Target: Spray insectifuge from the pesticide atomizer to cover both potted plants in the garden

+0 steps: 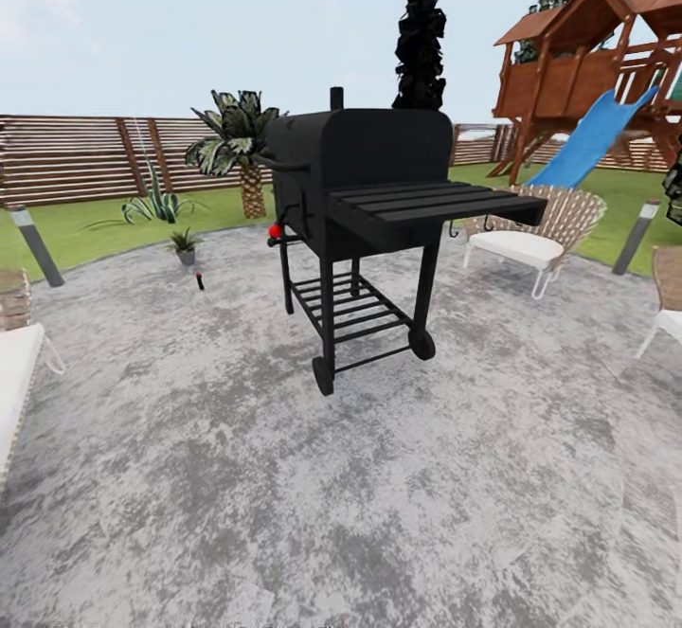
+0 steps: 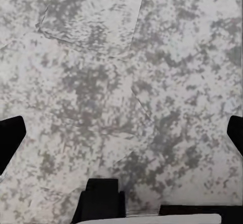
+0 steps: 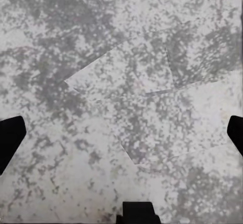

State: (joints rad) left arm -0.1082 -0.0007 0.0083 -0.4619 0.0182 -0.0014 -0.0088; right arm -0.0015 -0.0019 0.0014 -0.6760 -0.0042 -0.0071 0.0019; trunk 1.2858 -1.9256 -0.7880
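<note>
- The garden's grey patio (image 1: 284, 476) is the biggest thing, and it spreads from the front of the head view far back.
- Green lawn (image 1: 85, 221) runs round the far side of the patio, with a brown slatted fence (image 1: 76, 156) behind it.
- A wooden play house (image 1: 597, 60) with a blue slide (image 1: 592, 140) stands far off on the right.
- A tall dark tree (image 1: 420, 26) rises behind the middle.
- A black grill (image 1: 365, 202) on wheels stands in the middle of the patio, with a side shelf sticking out to the right.
- A white chair (image 1: 530, 235) sits to the right of the grill, and a white seat (image 1: 14, 372) shows at the left edge.
- A palm (image 1: 237, 145) with a scaly trunk grows on the lawn behind the grill, and a long-leaved striped plant (image 1: 156, 204) grows to its left.
- One potted plant (image 1: 185, 244) sits far off on the patio's back edge, left of the grill.
- The pesticide atomizer (image 1: 199, 279) is a tiny dark thing on the patio just in front of that plant.
- The left gripper (image 2: 121, 133) hangs over bare patio, jaws spread wide with nothing between them.
- The right gripper (image 3: 121, 133) hangs over bare patio too, jaws wide and holding nothing.
</note>
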